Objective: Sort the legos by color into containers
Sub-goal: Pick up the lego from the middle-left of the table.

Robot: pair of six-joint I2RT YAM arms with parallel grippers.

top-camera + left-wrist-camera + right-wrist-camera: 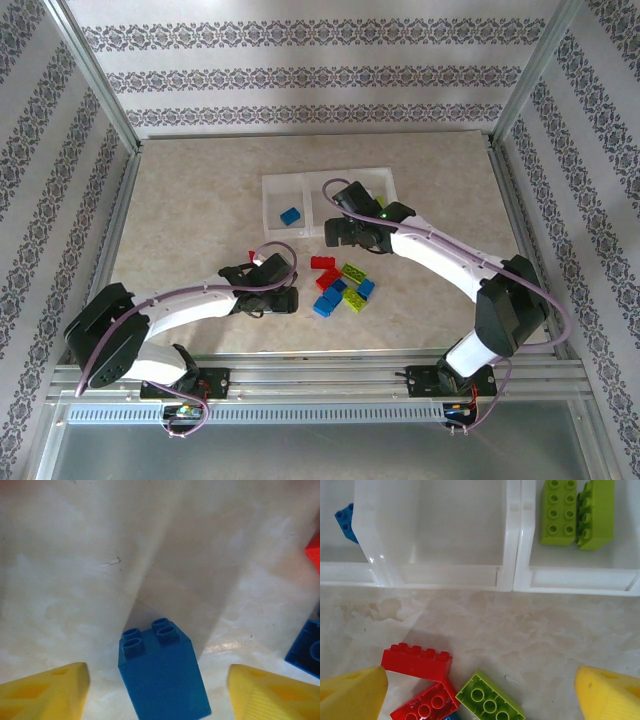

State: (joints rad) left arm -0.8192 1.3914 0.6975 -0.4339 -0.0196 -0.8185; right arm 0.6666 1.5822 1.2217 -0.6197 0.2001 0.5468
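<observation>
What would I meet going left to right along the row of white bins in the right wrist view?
Left white translucent plastic bin holding a small blue studded plastic brick → middle bin → right bin holding a studs-up lime green brick, then a second lime green brick beside it.

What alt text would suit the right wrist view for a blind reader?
Three joined white bins line the top: a blue brick in the left, two lime green bricks in the right. Below, two red bricks and a lime brick lie by the open right end effector.
</observation>
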